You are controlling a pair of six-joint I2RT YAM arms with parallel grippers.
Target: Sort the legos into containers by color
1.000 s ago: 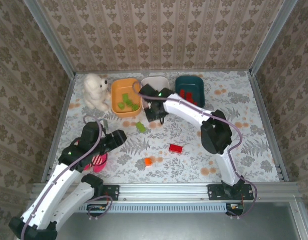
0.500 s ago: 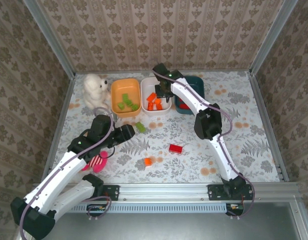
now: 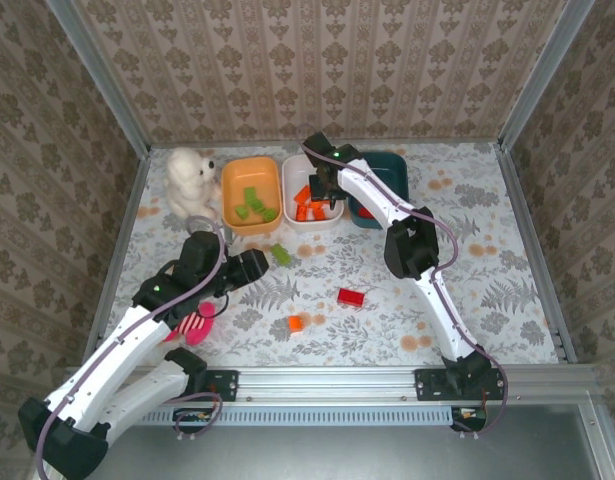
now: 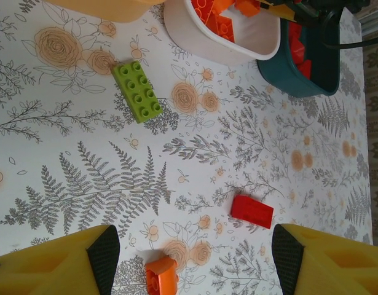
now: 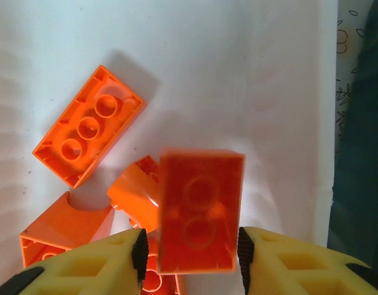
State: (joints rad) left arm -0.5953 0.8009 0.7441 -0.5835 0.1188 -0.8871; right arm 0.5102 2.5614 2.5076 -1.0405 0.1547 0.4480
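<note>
Far edge of tabletop (image 3: 487, 260): three bins in a row, side by side. Left bin (image 3: 249, 172), middle bin (image 3: 291, 170), right bin (image 3: 395, 170). Bricks lie in each: left pile (image 3: 252, 203), middle pile (image 3: 305, 205), right pile (image 4: 297, 43). Stuffed animal (image 3: 190, 182) stands just left of the left bin, toward the far-left corner. Loose brick (image 3: 280, 253) just before the left and middle bins. Second loose brick (image 3: 351, 296) mid-tabletop, well before the middle and right bins. Third loose brick (image 3: 295, 323) left of it, nearer the near edge. Plush toy (image 3: 197, 326) toward the left edge, left of the third.

Overhead looks down; close wrist views share white bin (image 4: 219, 52).
</note>
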